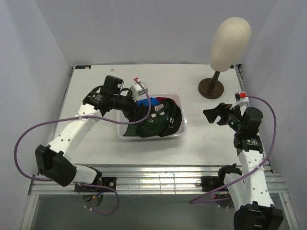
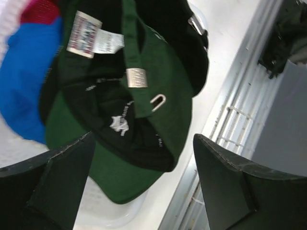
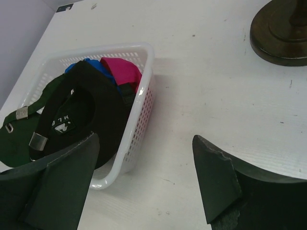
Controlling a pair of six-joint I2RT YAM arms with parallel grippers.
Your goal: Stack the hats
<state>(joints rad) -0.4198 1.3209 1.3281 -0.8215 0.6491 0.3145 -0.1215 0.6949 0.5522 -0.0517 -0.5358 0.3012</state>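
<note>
**Four caps heaped in a white basket, both grippers spread wide**

White letters on the black cap [image 3: 91,108] read "M L" and then a third character too unclear to call, beside a small white emblem. The sewn-in tags [image 2: 84,34] inside the dark green cap [image 2: 168,81] carry print too blurred to read. The green cap lies underside up, its strap with a metal buckle [image 2: 136,77] running across the opening, and it laps over one end of the perforated plastic basket [image 1: 178,134]. The black cap lies against it. A blue cap [image 1: 143,103] and a magenta cap [image 3: 122,69] are tucked at the basket's far end, all four soft and crumpled.

The basket stands mid-table [image 1: 206,143]. The left gripper [image 1: 136,114] hangs over the basket's left part with its fingers apart and nothing between them — the right gripper [image 1: 214,111] hovers above bare table to the basket's right, likewise spread and empty. Behind it, a beige mannequin head [image 1: 230,40] rises on a dark brown round stand [image 1: 211,87] near the far right corner.
</note>
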